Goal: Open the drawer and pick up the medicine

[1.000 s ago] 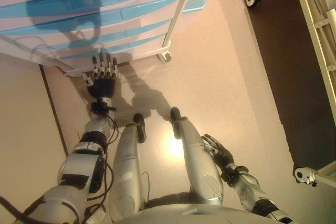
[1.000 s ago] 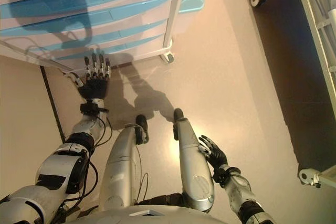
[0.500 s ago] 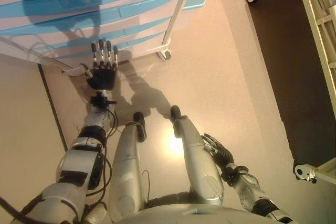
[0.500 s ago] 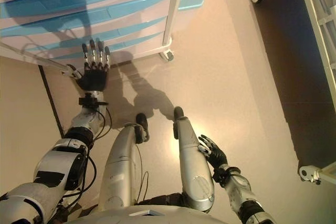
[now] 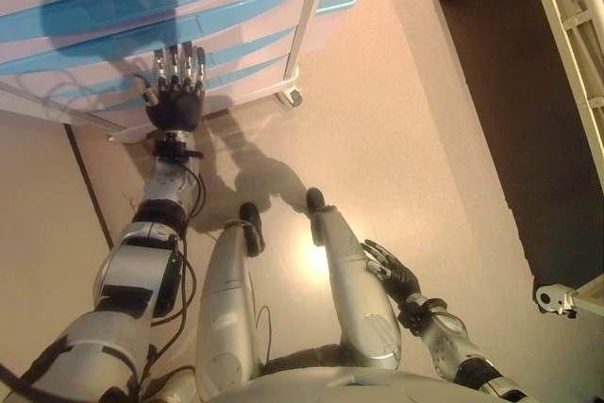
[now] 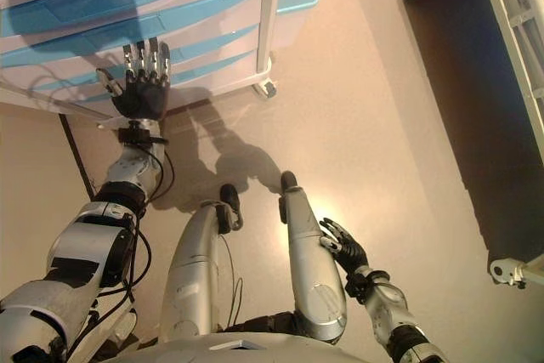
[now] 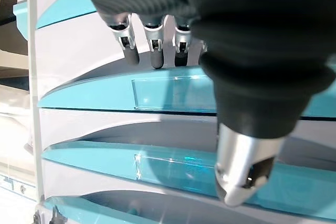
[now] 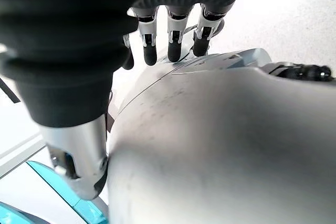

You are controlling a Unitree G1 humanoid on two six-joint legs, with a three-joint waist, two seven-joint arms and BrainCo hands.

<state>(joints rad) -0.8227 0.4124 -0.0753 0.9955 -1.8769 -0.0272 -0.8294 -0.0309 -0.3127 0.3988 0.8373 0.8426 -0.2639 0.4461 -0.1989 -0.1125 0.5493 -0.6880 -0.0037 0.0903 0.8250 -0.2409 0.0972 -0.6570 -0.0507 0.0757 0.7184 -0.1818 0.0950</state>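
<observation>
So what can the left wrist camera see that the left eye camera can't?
Only the left wrist view shows the clear handle strips along the drawer fronts up close. Only the left eye view shows the right hand, open and down by the robot's side, the cart's wheel and the floor. Both show the left hand, open, reaching at the blue drawers.

Drawer unit [image 5: 236, 21]: pale white-pink fronts banded with translucent turquoise-blue handle strips; white upright frame post [image 5: 302, 21]; white caster [image 5: 289, 97].
Drawer handle strip [image 7: 173, 94]: clear turquoise, with a paler rectangular panel.
Left hand [image 5: 176, 93]: black ribbed cover, silver fingers with dark tips.
Right hand [image 5: 392, 276]: the same black and silver.
Floor [image 5: 396, 139]: pale beige, with a dark brown area [image 5: 510, 120] to the right.
Trolley frame [image 5: 566, 16]: cream-white, with white casters.
</observation>
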